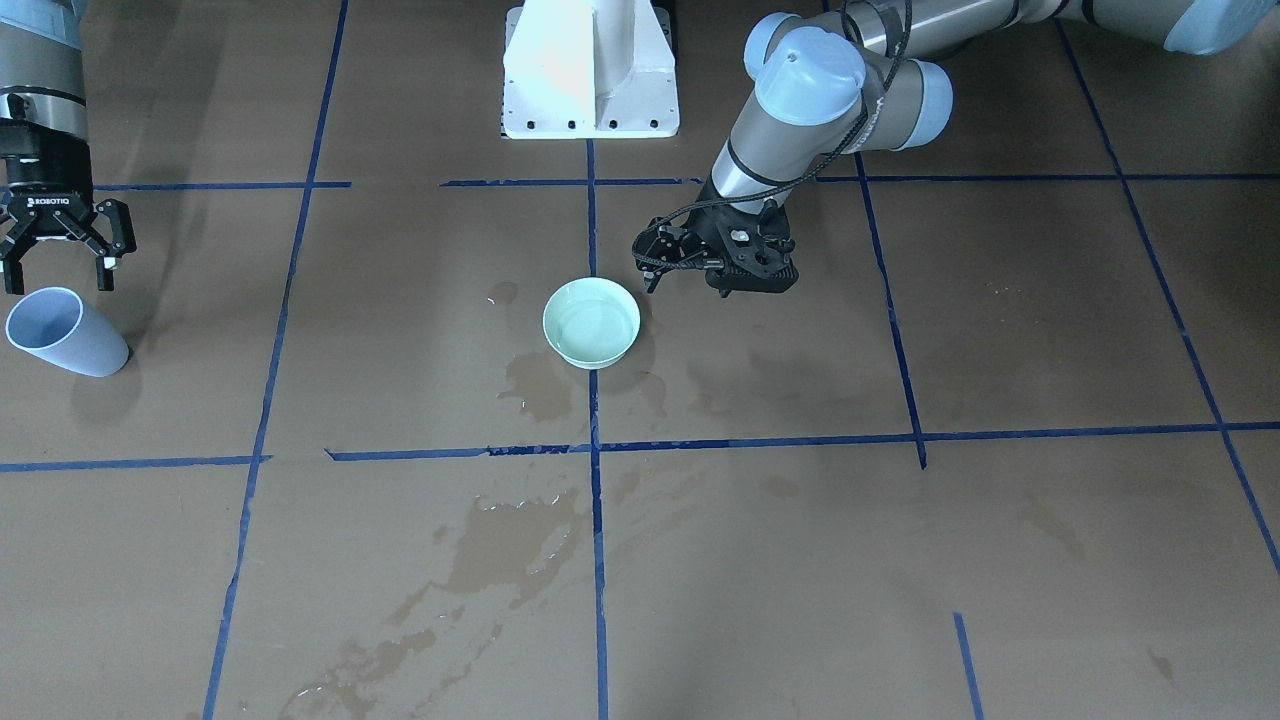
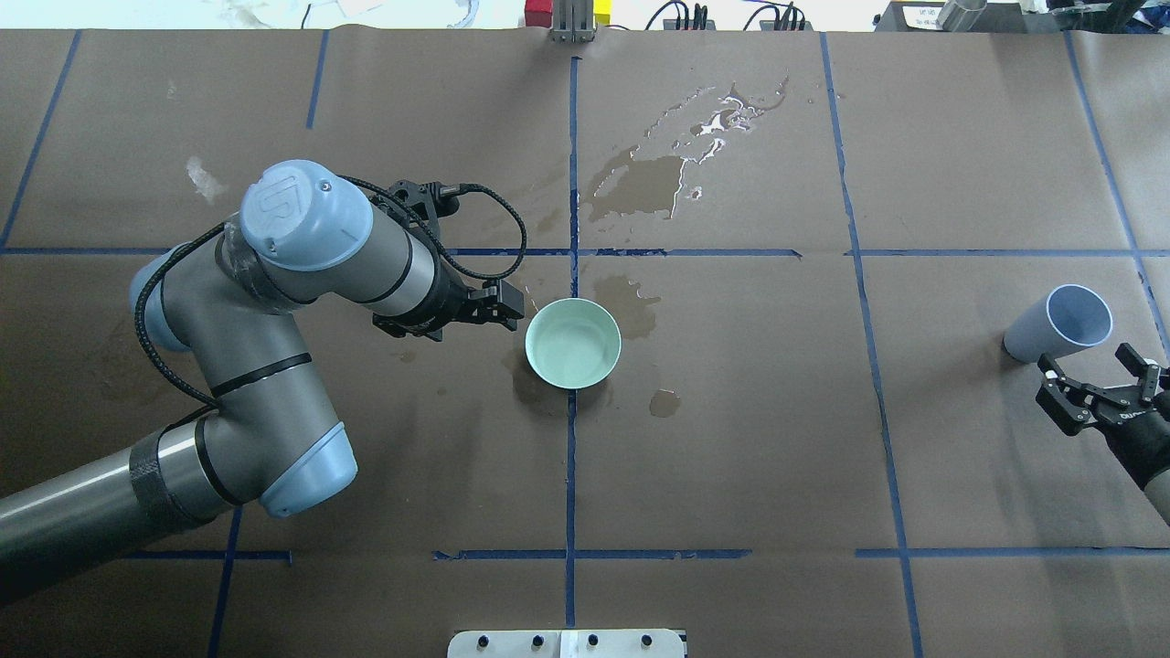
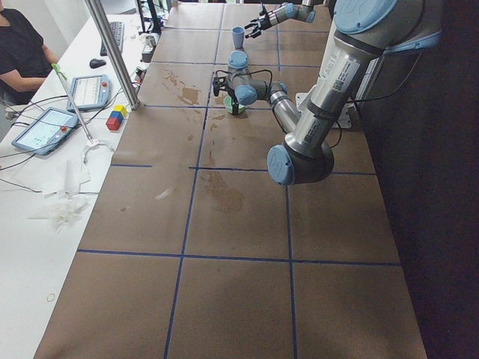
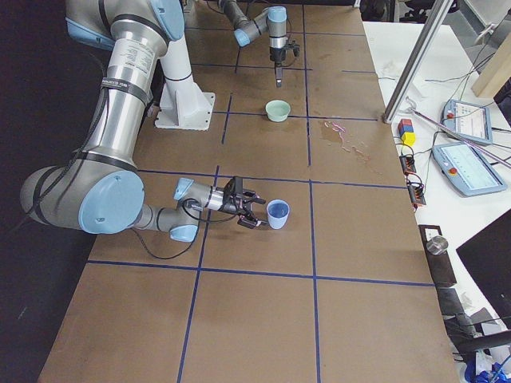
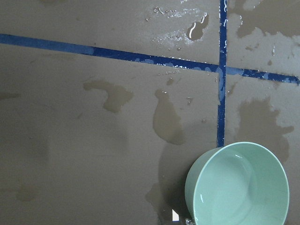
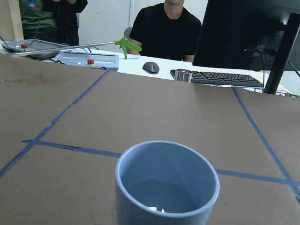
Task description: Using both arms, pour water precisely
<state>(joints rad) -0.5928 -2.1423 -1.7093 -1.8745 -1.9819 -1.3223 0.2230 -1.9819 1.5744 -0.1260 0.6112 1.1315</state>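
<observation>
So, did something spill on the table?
Yes. Dark wet patches lie on the brown paper around the green bowl, and a bigger shiny puddle of water sits beyond it. That looks spilled; it belongs in the bowl or the blue cup.

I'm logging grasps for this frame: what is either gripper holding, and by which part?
Nothing is held. The right gripper is open, just short of the blue cup; the left gripper hangs beside the green bowl, not gripping it.
</observation>
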